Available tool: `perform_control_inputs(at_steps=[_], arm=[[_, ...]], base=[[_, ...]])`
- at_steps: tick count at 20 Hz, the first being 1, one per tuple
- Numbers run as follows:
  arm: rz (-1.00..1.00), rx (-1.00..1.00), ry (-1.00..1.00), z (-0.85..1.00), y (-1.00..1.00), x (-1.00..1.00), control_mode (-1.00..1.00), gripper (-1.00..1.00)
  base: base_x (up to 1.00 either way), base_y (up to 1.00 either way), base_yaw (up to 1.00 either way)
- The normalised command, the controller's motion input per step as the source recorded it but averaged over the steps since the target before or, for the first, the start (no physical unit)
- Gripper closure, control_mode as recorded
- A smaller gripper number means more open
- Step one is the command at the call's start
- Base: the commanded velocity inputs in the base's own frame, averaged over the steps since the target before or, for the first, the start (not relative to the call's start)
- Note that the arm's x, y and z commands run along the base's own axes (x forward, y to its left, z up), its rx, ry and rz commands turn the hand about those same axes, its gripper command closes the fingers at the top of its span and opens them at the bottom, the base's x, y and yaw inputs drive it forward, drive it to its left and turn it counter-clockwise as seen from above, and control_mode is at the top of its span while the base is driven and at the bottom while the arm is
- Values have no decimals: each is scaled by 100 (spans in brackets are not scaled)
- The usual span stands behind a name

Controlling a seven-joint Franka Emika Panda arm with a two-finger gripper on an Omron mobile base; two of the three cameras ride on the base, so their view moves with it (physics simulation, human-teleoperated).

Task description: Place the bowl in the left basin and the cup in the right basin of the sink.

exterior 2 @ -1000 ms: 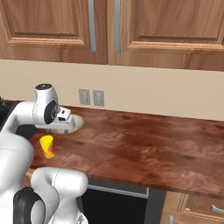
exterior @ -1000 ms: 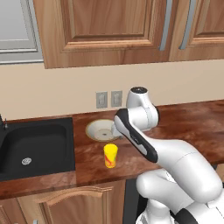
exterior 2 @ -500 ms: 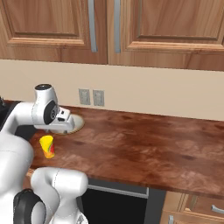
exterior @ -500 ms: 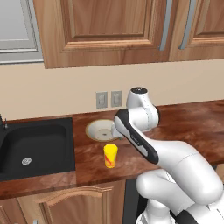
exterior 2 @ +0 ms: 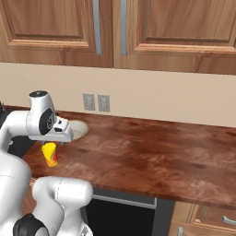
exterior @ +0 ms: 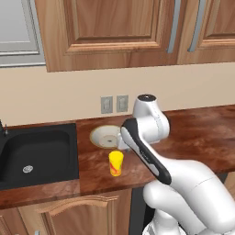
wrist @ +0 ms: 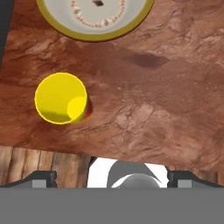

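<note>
gripper [wrist: 112, 178] fingers spread wide above the counter [wrist: 166, 100]; cup [wrist: 61, 98] near its front edge, bowl [wrist: 94, 17] behind.

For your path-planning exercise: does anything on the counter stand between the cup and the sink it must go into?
Nothing visible does. The cup stands upright on bare counter, with open wood between it and the sink. The bowl lies behind the cup, toward the wall, off that line.
</note>
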Motion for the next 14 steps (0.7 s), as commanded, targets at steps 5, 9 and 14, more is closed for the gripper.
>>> perform_control_inputs(at_steps=[5, 9, 14], arm=[[0, 2, 0, 0, 2, -11, -100, -100], [0, 4, 0, 0, 0, 0, -100, -100], [0, 5, 0, 0, 0, 4, -100, -100]], base=[[0, 0, 0], [0, 0, 0], [0, 0, 0]])
